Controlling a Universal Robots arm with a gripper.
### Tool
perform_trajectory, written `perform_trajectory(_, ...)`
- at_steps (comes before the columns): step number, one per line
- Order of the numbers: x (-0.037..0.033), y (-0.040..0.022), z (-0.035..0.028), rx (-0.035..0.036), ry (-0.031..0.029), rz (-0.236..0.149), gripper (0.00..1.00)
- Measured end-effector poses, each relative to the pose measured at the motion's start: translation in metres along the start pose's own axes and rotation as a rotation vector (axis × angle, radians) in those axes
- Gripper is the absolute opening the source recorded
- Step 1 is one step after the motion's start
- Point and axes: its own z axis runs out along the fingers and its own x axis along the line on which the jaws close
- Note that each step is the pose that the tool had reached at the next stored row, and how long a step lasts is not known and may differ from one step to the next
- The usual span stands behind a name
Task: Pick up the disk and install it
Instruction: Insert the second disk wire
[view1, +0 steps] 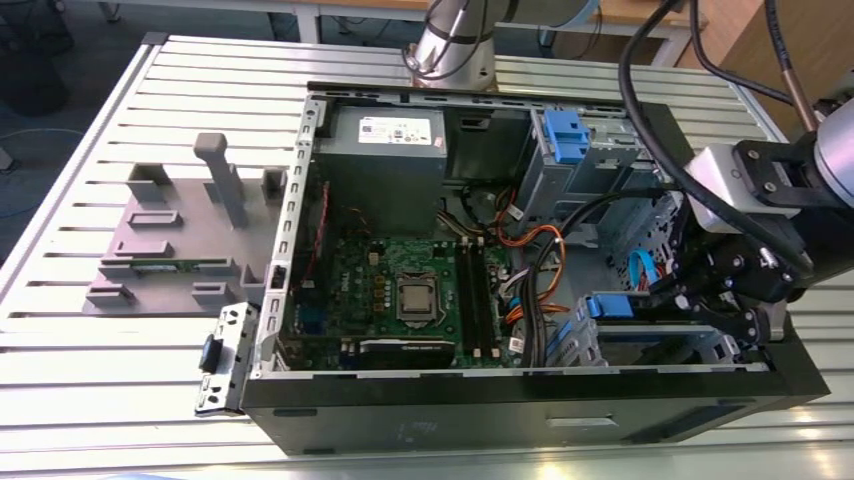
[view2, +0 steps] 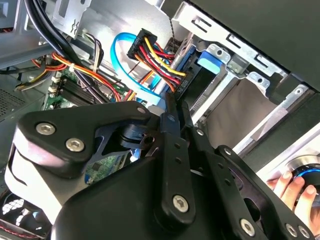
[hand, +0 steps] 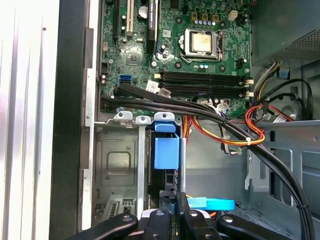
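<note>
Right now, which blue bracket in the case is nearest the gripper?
The blue bracket beside the gripper, in the drive cage; the other bracket sits near the power supply box.

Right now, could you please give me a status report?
Gripper at drive cage, state unclear. Disk seated in cage. Cable bundle crosses close by.
</note>
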Motion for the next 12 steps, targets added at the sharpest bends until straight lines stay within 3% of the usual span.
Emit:
perform_trajectory(9, 0.0, 0.0001, 0.0, 0.0, -0.0001, 0.0, 0.16)
perform_trajectory(12, -0.0007, 0.0004, -0.0052, 0.0, -0.0086, 0.0, 0.16)
